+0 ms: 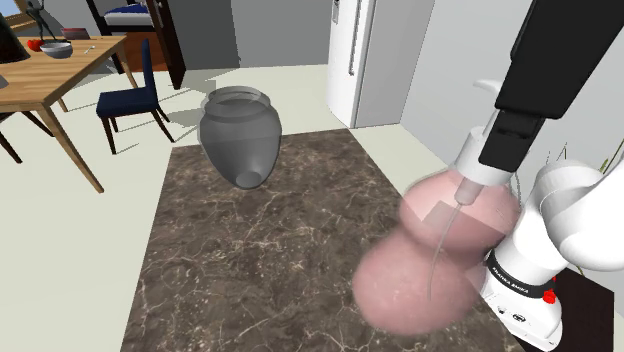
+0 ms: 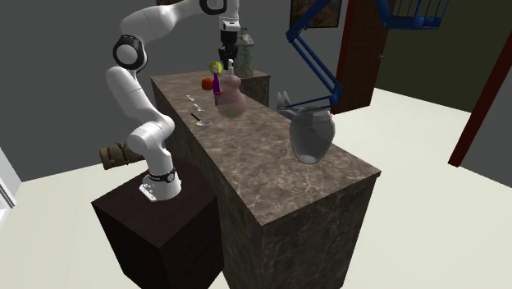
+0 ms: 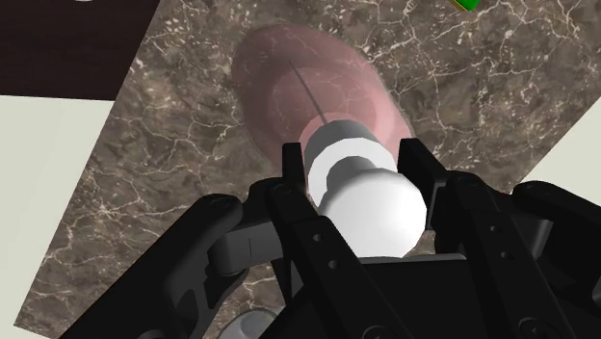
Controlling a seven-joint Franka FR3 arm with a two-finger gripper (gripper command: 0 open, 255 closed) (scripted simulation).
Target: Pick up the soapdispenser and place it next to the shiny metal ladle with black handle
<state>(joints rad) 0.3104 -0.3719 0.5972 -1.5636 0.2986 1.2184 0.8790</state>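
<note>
The soap dispenser (image 1: 432, 255) is a translucent pink, gourd-shaped bottle with a white pump top (image 3: 364, 188). It stands upright near the middle of the dark marble counter's length. My black gripper (image 3: 356, 162) comes down from above and is shut on the pump, one finger on each side. In the second exterior view the gripper (image 2: 230, 51) hangs over the bottle (image 2: 230, 98), whose base is at or just above the countertop. The small ladle (image 2: 200, 121), with a shiny bowl and a black handle, lies on the counter a little toward the arm's stand from the bottle.
A large grey vase (image 1: 240, 132) stands at the counter's far end. Behind the bottle are a small spoon (image 2: 193, 100), a red object (image 2: 207, 83) and a purple and yellow item (image 2: 217, 78). A wooden table (image 1: 50, 80) and a blue chair (image 1: 132, 100) stand on the floor beyond.
</note>
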